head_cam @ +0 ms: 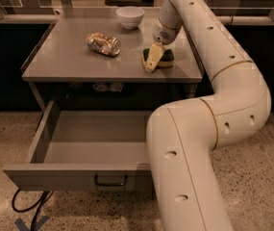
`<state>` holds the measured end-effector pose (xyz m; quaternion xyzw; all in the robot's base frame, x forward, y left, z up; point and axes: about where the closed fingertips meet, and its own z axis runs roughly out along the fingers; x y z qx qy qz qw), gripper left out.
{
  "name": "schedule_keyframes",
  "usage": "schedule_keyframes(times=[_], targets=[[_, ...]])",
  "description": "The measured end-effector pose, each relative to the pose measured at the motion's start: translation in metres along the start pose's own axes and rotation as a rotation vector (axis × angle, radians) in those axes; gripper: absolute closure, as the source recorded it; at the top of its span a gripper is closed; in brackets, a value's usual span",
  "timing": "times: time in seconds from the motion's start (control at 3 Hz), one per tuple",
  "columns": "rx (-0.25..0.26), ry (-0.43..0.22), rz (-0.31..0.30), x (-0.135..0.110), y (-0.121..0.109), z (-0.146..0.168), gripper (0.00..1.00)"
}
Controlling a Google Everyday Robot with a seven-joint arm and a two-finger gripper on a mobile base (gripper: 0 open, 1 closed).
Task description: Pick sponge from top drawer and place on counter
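The sponge (167, 57), dark green over yellow, rests on the counter (64, 57) near its front right corner. My gripper (154, 57) comes down from the arm above and sits right at the sponge's left side, touching or almost touching it. The top drawer (55, 175) is pulled fully open below the counter. What shows of its inside holds nothing; my arm hides its right part. Its dark bar handle (110, 180) faces me.
A crushed gold-brown can (103, 44) lies at mid counter and a white bowl (130, 17) stands at its back edge. My bulky arm (189, 153) fills the right foreground. A pale ledge with glass panes (26, 18) runs behind. Black cables (28, 207) lie on the floor at lower left.
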<state>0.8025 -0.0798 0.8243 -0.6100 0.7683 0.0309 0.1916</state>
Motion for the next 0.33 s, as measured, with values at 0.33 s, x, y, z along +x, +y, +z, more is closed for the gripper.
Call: schedule_keyframes(times=[0.33], targets=[[0.0,0.0,0.0,0.0,0.0,0.0,0.0]])
